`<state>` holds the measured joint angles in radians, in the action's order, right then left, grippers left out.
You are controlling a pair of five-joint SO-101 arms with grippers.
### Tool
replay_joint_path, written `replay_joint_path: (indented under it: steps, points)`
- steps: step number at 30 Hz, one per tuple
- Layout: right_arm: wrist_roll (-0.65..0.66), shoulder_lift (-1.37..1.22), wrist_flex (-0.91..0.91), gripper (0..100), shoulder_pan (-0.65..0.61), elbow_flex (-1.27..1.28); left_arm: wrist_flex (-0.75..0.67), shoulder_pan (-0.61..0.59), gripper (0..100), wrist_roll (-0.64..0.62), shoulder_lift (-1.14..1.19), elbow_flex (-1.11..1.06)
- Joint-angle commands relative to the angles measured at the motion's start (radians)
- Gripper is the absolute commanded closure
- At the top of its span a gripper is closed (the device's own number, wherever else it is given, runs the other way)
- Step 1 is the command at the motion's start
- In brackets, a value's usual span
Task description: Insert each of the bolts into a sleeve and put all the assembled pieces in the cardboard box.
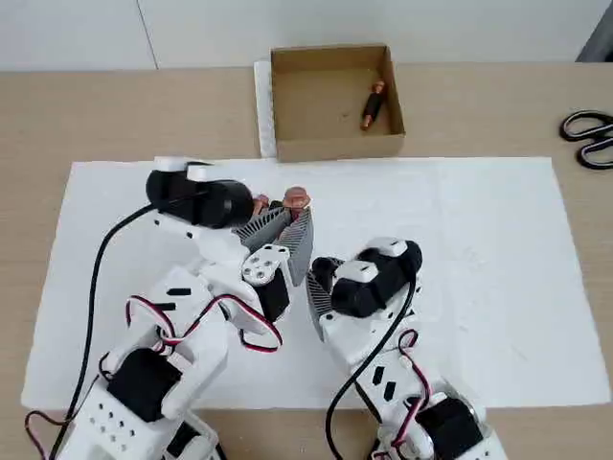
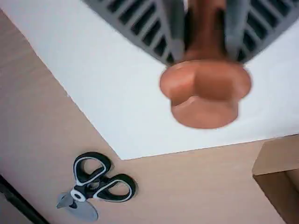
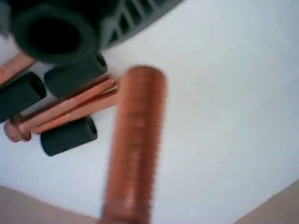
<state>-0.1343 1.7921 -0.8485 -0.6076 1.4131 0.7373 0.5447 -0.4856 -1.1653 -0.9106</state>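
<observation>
My left gripper [image 1: 290, 218] is shut on a copper bolt [image 2: 205, 93]; its head [image 1: 295, 199] sticks out beyond the fingertips over the white sheet. My right gripper [image 1: 318, 287] sits just right of it, shut on a black sleeve [image 3: 51, 35] whose open bore faces the camera. In the right wrist view the held bolt's threaded shaft [image 3: 135, 144] lies beside that sleeve, apart from it. A few loose bolts [image 3: 70, 105] and sleeves [image 3: 67, 135] lie on the sheet behind. The cardboard box [image 1: 287, 105] at the back holds one assembled piece [image 1: 374, 103].
A white sheet [image 1: 479, 268] covers the middle of the table. Black-handled scissors [image 1: 589, 134] lie on the bare wood at the far right, also visible as scissors [image 2: 98, 184] from the left wrist. The left arm covers most of the loose parts in the high view.
</observation>
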Motion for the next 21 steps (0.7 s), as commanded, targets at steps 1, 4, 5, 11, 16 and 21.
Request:
replay_joint_path:
  steps: [1, 4, 5, 11, 16, 21]
  points:
    - [-0.023, 0.010, 0.027, 99.5, 0.007, -0.008, -0.086, 0.000, 99, -0.008, -0.025, -0.031]
    - [-0.023, 0.010, 0.025, 99.5, 0.007, -0.008, -0.130, 0.003, 99, -0.008, -0.026, -0.064]
    - [-0.023, 0.010, 0.025, 99.5, 0.007, -0.008, -0.149, 0.003, 99, -0.008, -0.026, -0.073]
    - [-0.023, 0.010, 0.025, 99.5, 0.007, -0.009, -0.190, 0.003, 99, -0.008, -0.055, -0.113]
    - [-0.023, 0.010, 0.025, 99.5, 0.004, -0.009, -0.190, 0.003, 99, -0.008, -0.057, -0.117]
    - [-0.025, 0.010, 0.025, 99.5, 0.002, -0.009, -0.192, 0.003, 99, -0.008, -0.054, -0.117]
